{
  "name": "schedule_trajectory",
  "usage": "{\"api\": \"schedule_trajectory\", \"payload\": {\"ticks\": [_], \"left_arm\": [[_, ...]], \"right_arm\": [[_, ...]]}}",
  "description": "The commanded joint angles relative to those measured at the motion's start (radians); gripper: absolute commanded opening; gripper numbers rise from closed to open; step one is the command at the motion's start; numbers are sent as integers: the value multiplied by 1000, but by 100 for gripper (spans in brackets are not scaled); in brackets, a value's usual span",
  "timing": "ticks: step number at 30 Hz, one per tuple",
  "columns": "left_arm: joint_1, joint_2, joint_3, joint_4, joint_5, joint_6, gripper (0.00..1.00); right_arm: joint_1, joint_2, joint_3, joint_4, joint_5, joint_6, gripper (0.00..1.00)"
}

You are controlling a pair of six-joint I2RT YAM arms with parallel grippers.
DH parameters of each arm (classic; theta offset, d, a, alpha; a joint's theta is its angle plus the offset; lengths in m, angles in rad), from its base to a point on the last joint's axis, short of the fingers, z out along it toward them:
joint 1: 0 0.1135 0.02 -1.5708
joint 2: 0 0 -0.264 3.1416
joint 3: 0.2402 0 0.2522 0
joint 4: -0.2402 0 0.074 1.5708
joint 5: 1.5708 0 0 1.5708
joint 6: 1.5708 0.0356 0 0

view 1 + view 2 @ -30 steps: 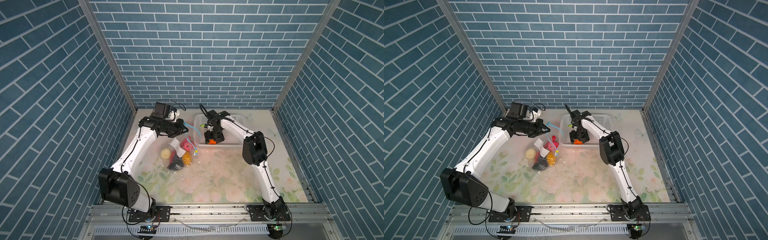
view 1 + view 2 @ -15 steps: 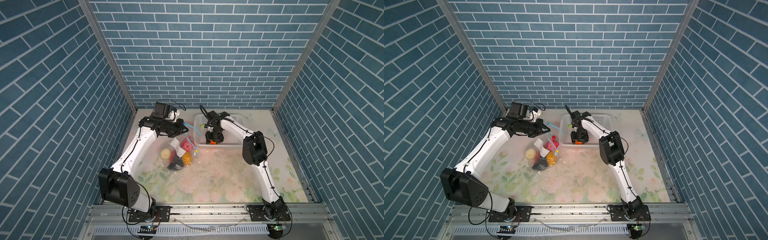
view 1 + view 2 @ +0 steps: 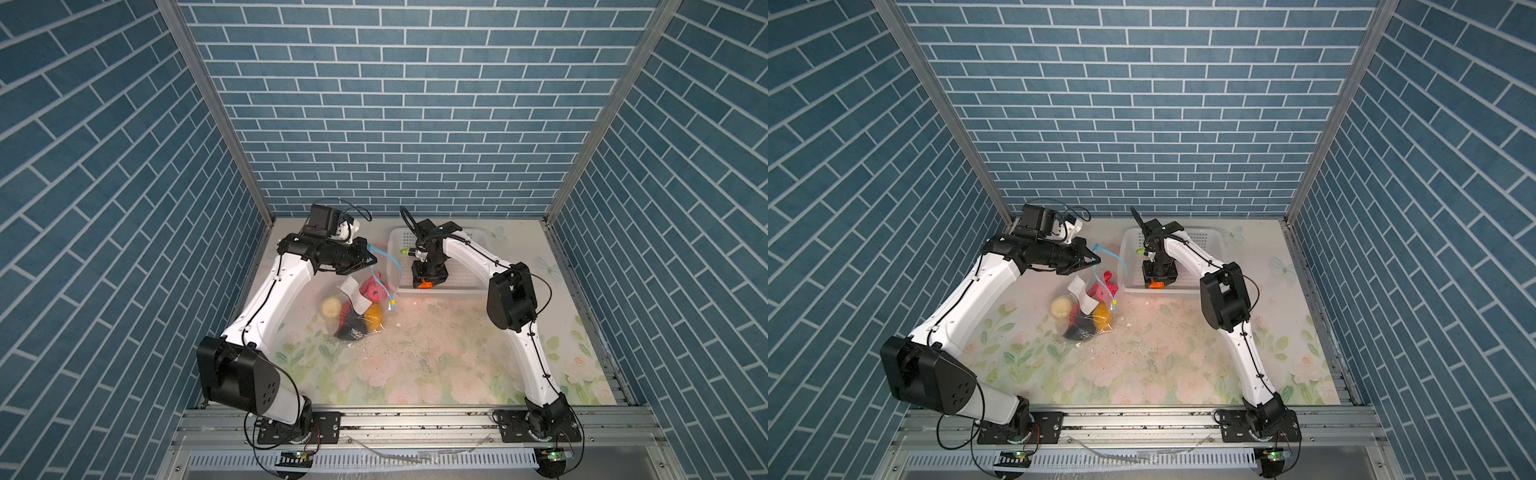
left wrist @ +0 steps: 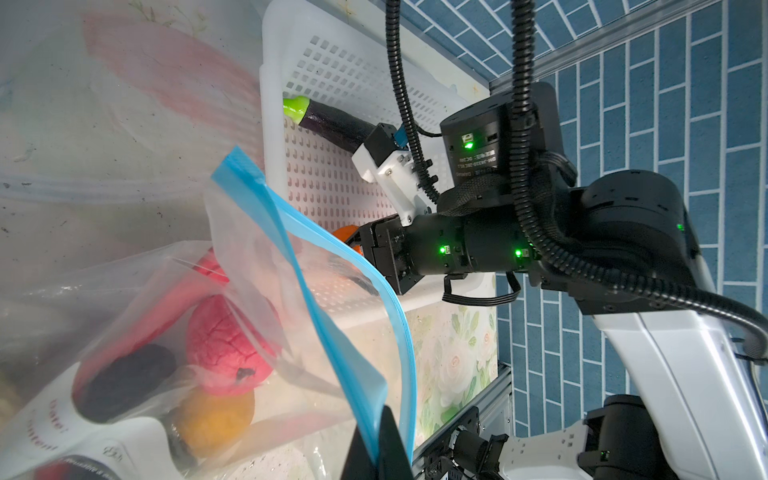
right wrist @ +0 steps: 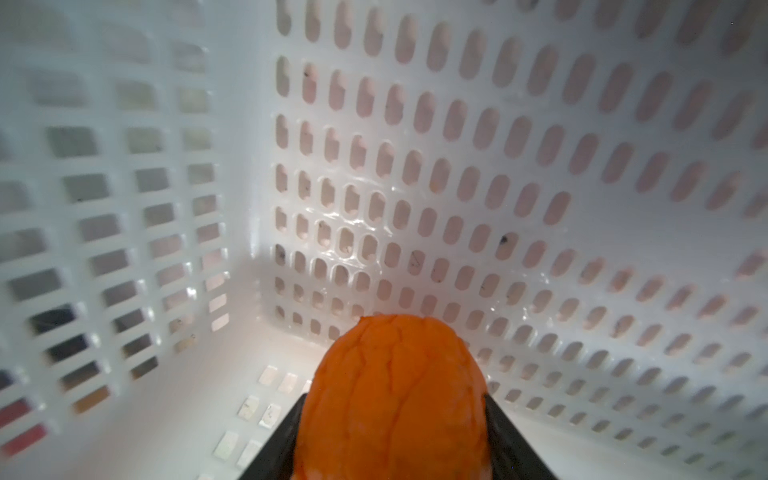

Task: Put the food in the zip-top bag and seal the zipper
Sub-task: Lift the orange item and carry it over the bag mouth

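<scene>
The clear zip-top bag hangs mouth-up over the mat. My left gripper is shut on its light-blue zipper. Inside the bag lie a cream ball, a pink ball, a yellow-orange piece and a black oval. My right gripper points down into the white basket. Its fingers press both sides of an orange food piece. A dark eggplant with a green tip also lies in the basket.
The basket's perforated wall stands close around the right gripper. The basket sits at the back of the floral mat, right of the bag. The yellowish slider tab dangles at the zipper's low end. Blue brick walls enclose the cell.
The right jaws have narrowed onto the orange piece in the basket. The left arm and the bag have stayed still.
</scene>
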Motion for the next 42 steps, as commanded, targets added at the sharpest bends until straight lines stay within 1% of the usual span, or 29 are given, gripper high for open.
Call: {"api": "schedule_trajectory", "payload": {"ticks": [1, 7, 12, 19, 25, 31, 33, 37, 42], "left_arm": [[-6, -12, 8, -3, 9, 10, 0], [-6, -4, 17, -8, 8, 9, 0], [-6, 0, 14, -25, 0, 11, 0], [-5, 3, 33, -115, -23, 46, 0], [-8, 24, 83, -202, -39, 79, 0], [-21, 51, 164, -276, -44, 105, 0], [-24, 61, 192, -301, -40, 113, 0], [-28, 70, 235, -331, -38, 121, 0], [-38, 84, 265, -368, -33, 139, 0]], "right_arm": [[-7, -104, -29, 3, -14, -12, 53], [-8, -208, -56, 35, -19, -41, 52], [-7, -276, -58, 23, -5, -79, 52], [-5, -380, -109, 45, -1, -109, 52], [11, -462, -144, 76, -15, -146, 50], [66, -533, -160, 130, -40, -226, 49], [89, -549, -179, 164, -43, -256, 49], [136, -613, -286, 298, -89, -347, 49], [160, -665, -367, 434, -149, -394, 47]]}}
